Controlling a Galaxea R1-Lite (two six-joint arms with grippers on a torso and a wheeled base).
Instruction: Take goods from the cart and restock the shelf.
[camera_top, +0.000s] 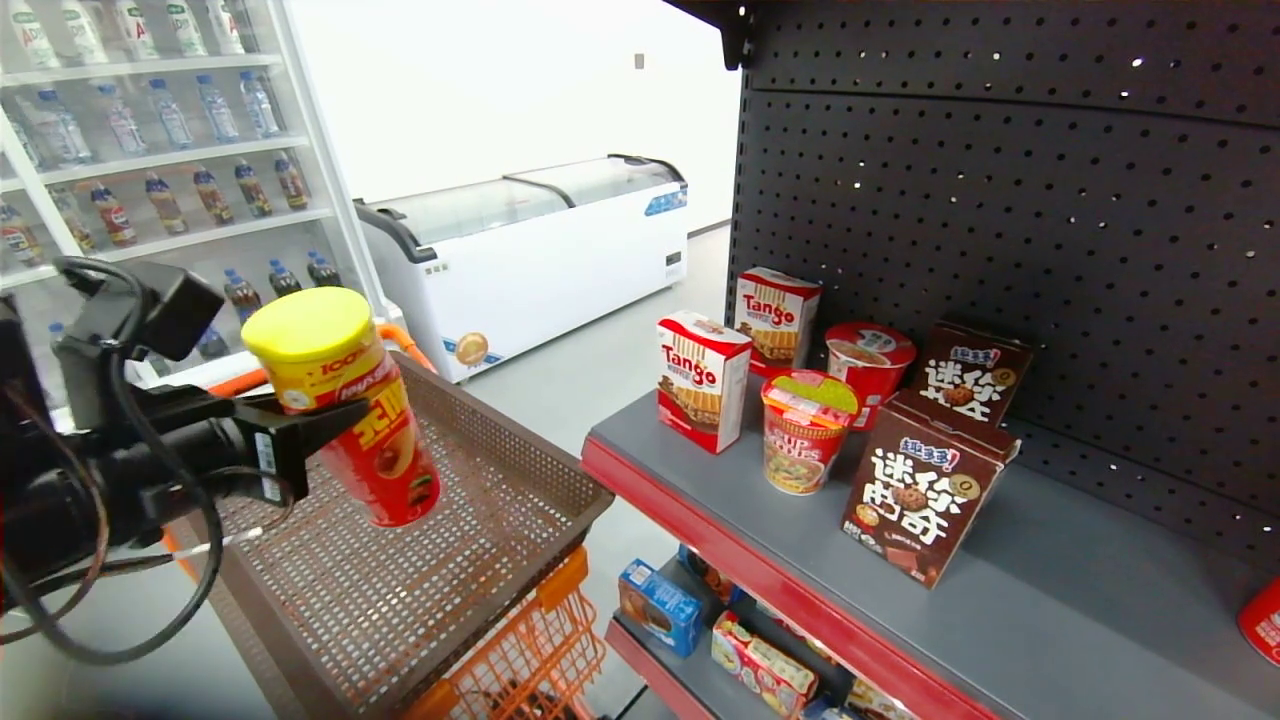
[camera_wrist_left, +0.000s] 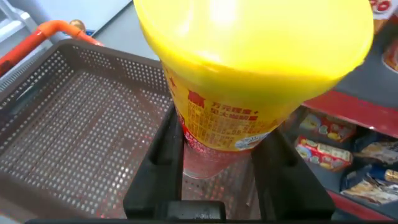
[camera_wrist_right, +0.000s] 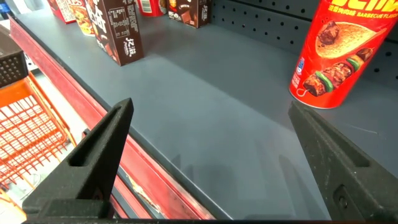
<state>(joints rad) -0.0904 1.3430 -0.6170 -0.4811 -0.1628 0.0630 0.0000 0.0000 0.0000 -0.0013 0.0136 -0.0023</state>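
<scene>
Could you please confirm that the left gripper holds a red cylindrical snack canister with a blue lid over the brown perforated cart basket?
Not quite: the lid is yellow, not blue, as the head view shows. The left gripper does hold the red cylindrical snack canister over the brown perforated cart basket.

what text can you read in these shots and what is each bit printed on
"Tango": on both red-and-white boxes.
"CUP NOODLES": on the front noodle cup.
"迷你曲奇": on the front brown box.
"BARBECUE FLAVOR": on the red can standing on the shelf.
yellow-lidded can: lettering tilted and partly covered, not readable for sure.
cooler bottles: labels too small to read.
</scene>
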